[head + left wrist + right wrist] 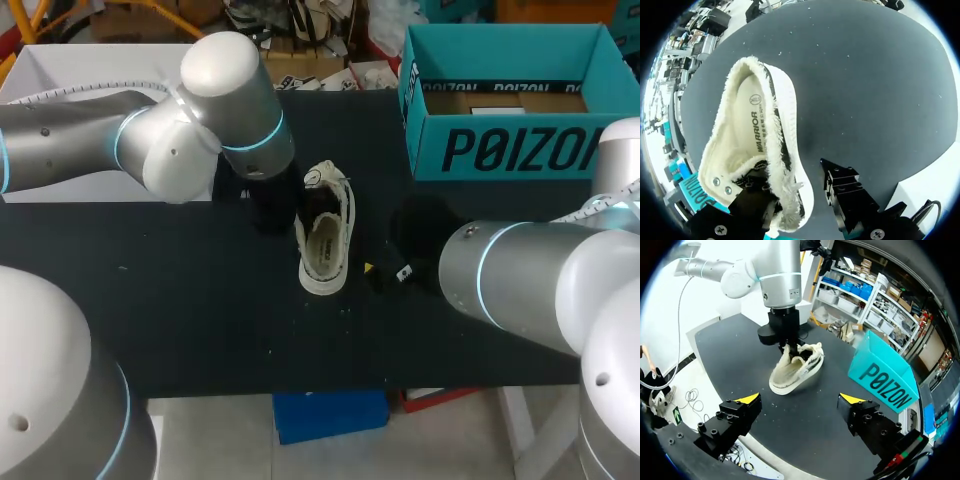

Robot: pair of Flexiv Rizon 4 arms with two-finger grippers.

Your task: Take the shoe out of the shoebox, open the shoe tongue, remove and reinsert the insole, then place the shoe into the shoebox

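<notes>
A cream, fleece-lined shoe (325, 245) lies on the black table (180, 300), heel toward the front edge. My left gripper (290, 210) hangs over its tongue end. In the left wrist view the gripper (797, 200) straddles the shoe's (752, 130) side wall. One finger (755, 205) sits inside the opening and the other (845, 195) is outside, a small gap off the sole. My right gripper (800, 407) stands wide open and holds nothing, with the tilted shoe (792, 372) ahead of it. In the head view it (395, 268) is just right of the shoe.
The teal shoebox (500, 150) stands open at the back right of the table and also shows in the right wrist view (885, 377). The front left of the table is bare black surface.
</notes>
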